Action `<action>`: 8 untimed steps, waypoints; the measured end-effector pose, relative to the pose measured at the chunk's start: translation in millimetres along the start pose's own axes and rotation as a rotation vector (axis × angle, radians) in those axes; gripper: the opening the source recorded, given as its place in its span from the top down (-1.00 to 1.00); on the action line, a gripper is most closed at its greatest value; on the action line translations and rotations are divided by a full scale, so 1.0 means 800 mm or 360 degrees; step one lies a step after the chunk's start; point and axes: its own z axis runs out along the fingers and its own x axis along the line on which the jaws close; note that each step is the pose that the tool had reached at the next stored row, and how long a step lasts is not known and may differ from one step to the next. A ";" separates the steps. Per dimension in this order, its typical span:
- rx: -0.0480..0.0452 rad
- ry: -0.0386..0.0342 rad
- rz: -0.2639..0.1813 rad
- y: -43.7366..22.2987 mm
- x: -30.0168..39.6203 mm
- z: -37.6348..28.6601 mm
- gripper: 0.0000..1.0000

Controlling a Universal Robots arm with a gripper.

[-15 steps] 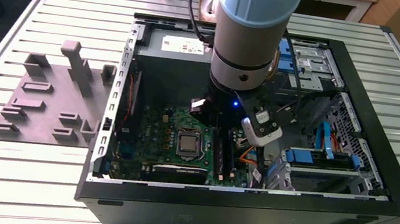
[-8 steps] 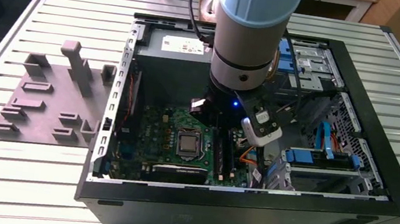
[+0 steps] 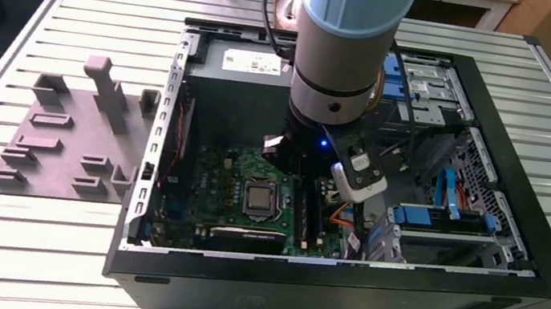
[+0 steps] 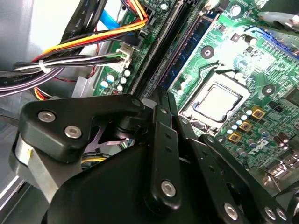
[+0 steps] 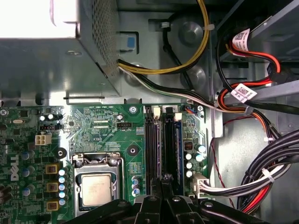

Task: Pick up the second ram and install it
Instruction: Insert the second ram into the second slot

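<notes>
My gripper (image 5: 162,187) is low inside the computer case (image 3: 342,298), over the long black memory slots (image 5: 170,144) beside the processor socket (image 5: 96,189). Its black fingers (image 4: 161,140) stand pressed close together. Between their tips shows a thin dark edge that I take for the second ram (image 5: 162,175), held edge-on and in line with the slots. Most of the stick shows beyond the fingers. In the exterior view the arm (image 3: 344,51) reaches down over the green motherboard (image 3: 237,198) and covers the gripper.
A grey moulded holder (image 3: 72,142) lies on the slatted table at the exterior view's left. The silver power-supply box (image 5: 51,51) borders the board. Bundled cables (image 5: 261,177) and drive bays (image 3: 429,217) crowd the side beyond the slots.
</notes>
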 end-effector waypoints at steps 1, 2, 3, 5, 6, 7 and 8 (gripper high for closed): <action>0.0000 0.0000 0.0000 0.0000 0.0000 0.0000 0.76; 0.0000 0.0000 0.0000 0.0000 0.0000 0.0000 0.76; 0.0000 0.0000 -0.0001 0.0000 0.0000 0.0000 0.76; 0.0000 0.0000 -0.0008 0.0000 0.0000 0.0000 0.76; -0.0001 0.0001 -0.0012 0.0000 0.0000 0.0000 0.76; -0.0001 0.0001 -0.0015 0.0001 0.0001 0.0000 0.76; -0.0001 0.0001 -0.0019 0.0000 0.0001 0.0000 0.76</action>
